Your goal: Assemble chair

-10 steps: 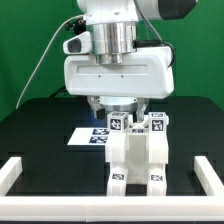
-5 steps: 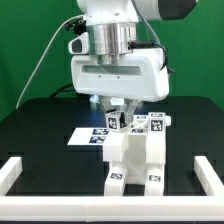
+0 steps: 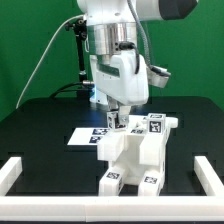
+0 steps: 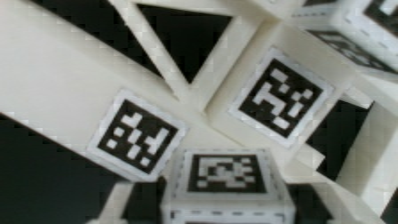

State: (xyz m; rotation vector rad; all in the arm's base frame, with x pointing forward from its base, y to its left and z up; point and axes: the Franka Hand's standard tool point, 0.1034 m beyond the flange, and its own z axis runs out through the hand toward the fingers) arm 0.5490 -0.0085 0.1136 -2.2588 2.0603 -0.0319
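Note:
The chair [image 3: 136,158], white blocky parts with black-and-white tags, stands at the middle of the black table. My gripper [image 3: 117,110] reaches down onto its back left corner and is shut on an upright tagged chair bar [image 3: 116,122]. The wrist is turned so that its housing faces sideways. In the wrist view the bar's tagged end [image 4: 222,176] sits between the jaws of my gripper [image 4: 222,205]. Beyond it lie the chair's tagged panels [image 4: 276,95]. The fingertips are hidden.
The marker board [image 3: 84,138] lies flat just to the exterior view's left of the chair. Plain white border rails run along the left [image 3: 12,170], right [image 3: 210,172] and front [image 3: 60,206] of the table. A black cable [image 3: 45,60] hangs behind the arm.
The wrist has turned about its vertical axis, from facing the camera broadside to side-on, with the jaws staying on the bar. The chair has shifted and turned slightly.

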